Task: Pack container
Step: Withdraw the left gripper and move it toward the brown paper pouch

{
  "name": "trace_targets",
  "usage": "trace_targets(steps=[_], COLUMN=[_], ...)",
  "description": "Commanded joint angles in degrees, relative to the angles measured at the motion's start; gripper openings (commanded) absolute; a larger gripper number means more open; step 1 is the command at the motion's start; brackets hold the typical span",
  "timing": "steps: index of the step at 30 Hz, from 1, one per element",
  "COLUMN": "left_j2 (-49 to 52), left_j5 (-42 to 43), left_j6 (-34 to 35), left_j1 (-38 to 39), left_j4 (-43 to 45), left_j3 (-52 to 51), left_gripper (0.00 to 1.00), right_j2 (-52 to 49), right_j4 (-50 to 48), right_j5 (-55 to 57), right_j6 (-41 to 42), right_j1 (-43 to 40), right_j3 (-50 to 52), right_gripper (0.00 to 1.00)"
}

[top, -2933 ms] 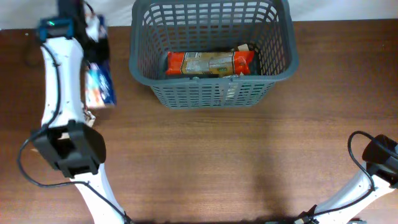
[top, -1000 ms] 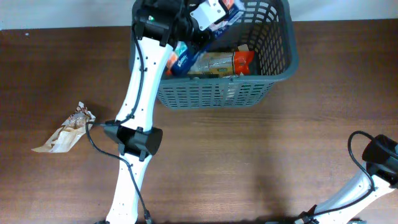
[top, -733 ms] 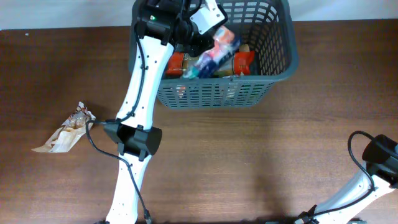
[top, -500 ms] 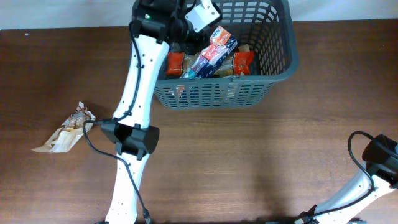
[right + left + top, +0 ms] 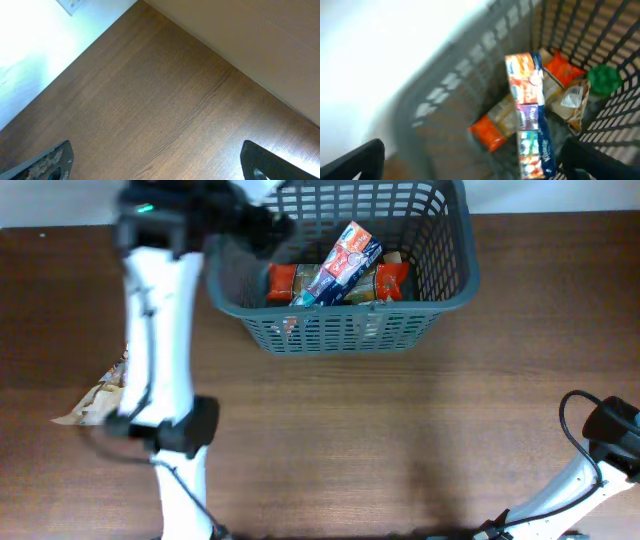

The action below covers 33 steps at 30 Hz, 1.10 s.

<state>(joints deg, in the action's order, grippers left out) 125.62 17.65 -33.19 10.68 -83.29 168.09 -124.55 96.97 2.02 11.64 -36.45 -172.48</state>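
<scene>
Container, a large dark grey plastic basket w/ lattice sides (image 5: 340, 332), sits at the far edge of the brown wooden desk (image 5: 400, 440), about centre.

Progress: at least 4 items are inside. A long orange-red plastic packet (image 5: 283, 280) lies flat along the bottom. A long blue, red and white printed packet (image 5: 340, 262) lies diagonally across it, one end propped toward the back wall. Left on the desk: a crumpled tan paper-like wrapper (image 5: 92, 402) at the left edge, well apart from the basket and partly hidden by the left arm. Judging by that, packing looks mostly done, w/ approx. 1 item to go.

Left hand (image 5: 475, 165): fingers wide apart, nothing between them, looking down into the basket from its left rim. Arm is motion-blurred in overhead view. Right hand (image 5: 159, 162): fingers also spread wide and empty, over bare desk at the near right.

Labels: the blue/red/white packet has coloured print panels and the orange one a paler centre label, but the text is too blurred and small to read. No brand legible.
</scene>
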Motion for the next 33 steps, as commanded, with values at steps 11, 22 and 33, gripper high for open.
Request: trace_targets(steps=[11,22,33], left_j2=[-13.8,-13.8,-13.8], left_j5=[-17.0,-23.2,-22.3], left_j6=[25.8,76.4,94.0], left_j1=[-9.8,-21.4,-24.9], left_j4=[-0.8,-13.4,-13.4], left_j3=[0.5,0.0,-5.4], left_gripper=[0.99,0.99,1.00], right_j2=[1.4,1.4,1.4], right_j4=[0.3,0.3,0.3], right_j5=[-0.3,-0.3,-0.3], right_j6=[0.0,0.0,0.0], right_j1=[0.0,0.0,0.0], right_j3=[0.1,0.1,0.1], right_gripper=[0.99,0.99,0.99])
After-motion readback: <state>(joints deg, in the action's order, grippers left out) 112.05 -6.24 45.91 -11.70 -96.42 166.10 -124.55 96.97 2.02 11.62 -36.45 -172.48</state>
